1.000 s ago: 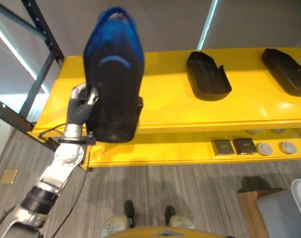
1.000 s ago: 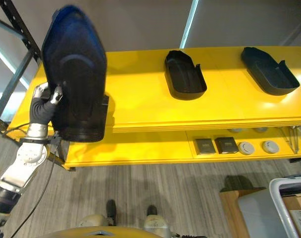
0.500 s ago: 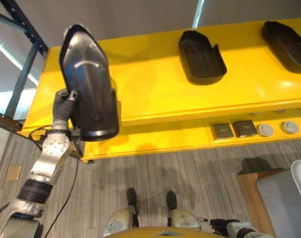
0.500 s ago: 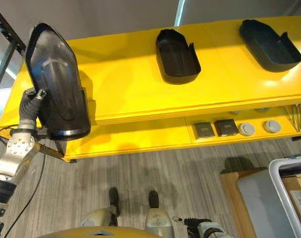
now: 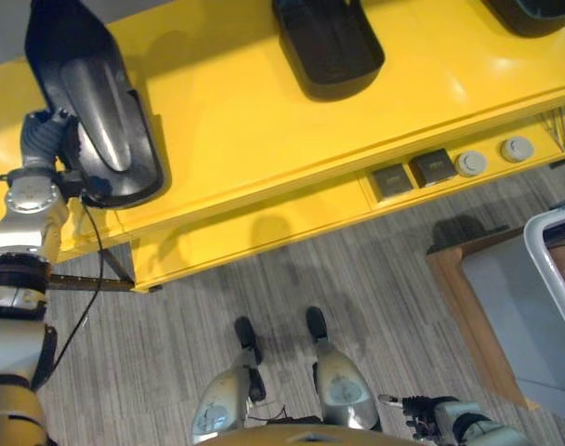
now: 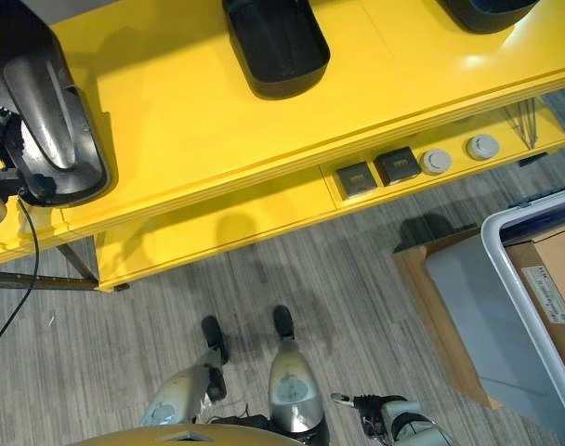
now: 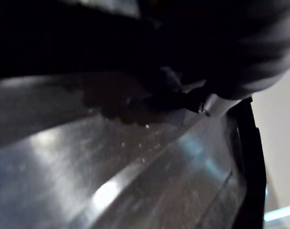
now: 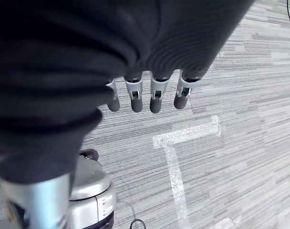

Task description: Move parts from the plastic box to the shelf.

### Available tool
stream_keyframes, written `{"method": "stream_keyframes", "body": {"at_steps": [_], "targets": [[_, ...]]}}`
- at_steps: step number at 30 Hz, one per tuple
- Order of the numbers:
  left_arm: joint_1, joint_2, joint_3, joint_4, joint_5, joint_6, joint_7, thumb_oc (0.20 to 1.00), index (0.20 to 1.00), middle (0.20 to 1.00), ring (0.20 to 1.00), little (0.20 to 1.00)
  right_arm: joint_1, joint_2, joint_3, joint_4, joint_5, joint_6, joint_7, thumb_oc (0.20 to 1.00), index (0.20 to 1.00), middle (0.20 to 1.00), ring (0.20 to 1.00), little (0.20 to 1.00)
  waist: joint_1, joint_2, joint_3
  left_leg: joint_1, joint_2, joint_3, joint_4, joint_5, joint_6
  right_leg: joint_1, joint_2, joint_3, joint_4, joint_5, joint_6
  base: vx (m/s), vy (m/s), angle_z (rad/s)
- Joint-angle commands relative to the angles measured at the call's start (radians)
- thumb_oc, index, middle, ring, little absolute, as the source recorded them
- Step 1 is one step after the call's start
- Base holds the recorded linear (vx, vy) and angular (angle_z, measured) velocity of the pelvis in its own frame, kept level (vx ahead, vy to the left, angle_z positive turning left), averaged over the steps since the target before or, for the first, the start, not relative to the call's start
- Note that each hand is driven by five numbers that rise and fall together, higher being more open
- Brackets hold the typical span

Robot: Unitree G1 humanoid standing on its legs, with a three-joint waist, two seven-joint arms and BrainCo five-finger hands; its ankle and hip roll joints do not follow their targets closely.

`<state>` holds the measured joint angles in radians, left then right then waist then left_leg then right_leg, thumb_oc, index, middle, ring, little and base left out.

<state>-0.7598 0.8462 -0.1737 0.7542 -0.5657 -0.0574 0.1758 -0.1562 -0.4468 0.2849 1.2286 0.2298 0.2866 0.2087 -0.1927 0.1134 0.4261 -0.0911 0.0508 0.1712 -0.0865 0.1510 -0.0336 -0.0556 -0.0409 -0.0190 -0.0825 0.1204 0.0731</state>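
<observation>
The left hand (image 5: 43,139) grasps with its fingers the black part (image 5: 92,107) at the 9 o'clock end of the yellow shelf (image 5: 255,121), overhanging the front edge, so early release could drop it; the right hand (image 8: 150,93) hangs with relaxed fingers.

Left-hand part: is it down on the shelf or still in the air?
Cannot tell. The black part overlaps the yellow shelf at its left end, with the left robot hand at its edge; contact is hidden.
</observation>
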Motion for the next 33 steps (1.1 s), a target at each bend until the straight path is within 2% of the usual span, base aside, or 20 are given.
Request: {"method": "stream_keyframes", "body": {"at_steps": [1,6,13,16,20,23,25,28,33], "targets": [[-0.119,0.087,-0.049,0.049,0.026,0.014,-0.03,0.2,0.2,0.2,0.2,0.2,-0.004,-0.009,0.062,-0.003,0.021,0.002,-0.003,1.0,1.0,1.0,1.0,1.0,0.014,-0.031,-0.011,0.035,-0.012,0.019,-0.001,-0.157,0.0,-0.065,0.004,0.042,0.033,-0.093,-0.003,-0.05,-0.032,0.0],[-0.15,0.093,-0.097,0.095,0.087,0.08,-0.09,0.2,0.2,0.2,0.2,0.2,-0.034,-0.007,0.076,-0.021,0.059,-0.002,-0.01,1.0,1.0,1.0,1.0,1.0,0.012,-0.033,0.014,0.021,-0.006,0.02,-0.001,-0.15,-0.003,-0.078,0.013,0.048,0.029,-0.088,-0.007,-0.01,-0.006,0.0],[-0.196,0.102,-0.168,0.113,0.158,0.074,-0.123,0.2,0.2,0.2,0.2,0.2,-0.058,-0.017,0.087,-0.036,0.08,0.01,-0.013,1.0,1.0,1.0,1.0,1.0,0.005,-0.033,0.035,0.005,0.0,0.029,-0.001,-0.141,-0.008,-0.094,0.017,0.055,0.022,-0.078,-0.007,0.0,0.0,0.0],[-0.247,0.105,-0.218,0.097,0.241,0.06,-0.105,0.2,0.2,0.2,0.2,0.2,-0.065,-0.021,0.09,-0.039,0.097,0.013,-0.007,1.0,1.0,1.0,1.0,1.0,-0.002,-0.034,0.049,-0.003,0.003,0.037,-0.001,-0.138,-0.014,-0.103,0.016,0.056,0.018,-0.072,-0.005,0.0,0.0,0.0],[-0.308,0.11,-0.27,0.101,0.268,0.1,-0.101,0.2,0.2,0.2,0.2,0.2,-0.067,-0.022,0.087,-0.05,0.13,0.014,-0.018,1.0,1.0,1.0,1.0,1.0,-0.015,-0.035,0.055,-0.006,0.007,0.047,-0.001,-0.138,-0.018,-0.11,0.017,0.059,0.017,-0.069,-0.002,0.01,-0.008,-0.02],[-0.321,0.111,-0.276,0.116,0.251,0.128,-0.087,0.2,0.2,0.2,0.2,0.2,-0.06,-0.024,0.087,-0.056,0.129,0.018,-0.016,1.0,1.0,1.0,1.0,1.0,-0.02,-0.036,0.056,-0.006,0.009,0.052,-0.001,-0.135,-0.02,-0.111,0.018,0.061,0.018,-0.068,-0.002,0.02,-0.004,-0.05],[-0.331,0.108,-0.271,0.147,0.237,0.182,-0.047,0.2,0.2,0.2,0.2,0.2,-0.051,-0.024,0.088,-0.057,0.122,0.01,-0.012,1.0,1.0,1.0,1.0,1.0,-0.027,-0.038,0.057,-0.003,0.012,0.055,-0.001,-0.135,-0.022,-0.112,0.021,0.063,0.02,-0.07,-0.002,0.01,-0.005,-0.02],[-0.326,0.108,-0.26,0.182,0.254,0.214,-0.022,0.2,0.2,0.2,0.2,0.2,-0.045,-0.019,0.09,-0.062,0.125,0.0,-0.016,1.0,1.0,1.0,1.0,1.0,-0.029,-0.039,0.058,-0.001,0.013,0.055,-0.001,-0.135,-0.023,-0.11,0.021,0.062,0.021,-0.072,-0.002,0.0,0.0,0.0],[-0.3,0.104,-0.24,0.219,0.259,0.214,0.003,0.2,0.2,0.2,0.2,0.2,-0.05,-0.019,0.097,-0.072,0.135,0.002,-0.023,1.0,1.0,1.0,1.0,1.0,-0.028,-0.039,0.057,0.0,0.015,0.055,-0.001,-0.132,-0.026,-0.109,0.022,0.06,0.022,-0.073,-0.004,0.0,-0.016,-0.02]]}}
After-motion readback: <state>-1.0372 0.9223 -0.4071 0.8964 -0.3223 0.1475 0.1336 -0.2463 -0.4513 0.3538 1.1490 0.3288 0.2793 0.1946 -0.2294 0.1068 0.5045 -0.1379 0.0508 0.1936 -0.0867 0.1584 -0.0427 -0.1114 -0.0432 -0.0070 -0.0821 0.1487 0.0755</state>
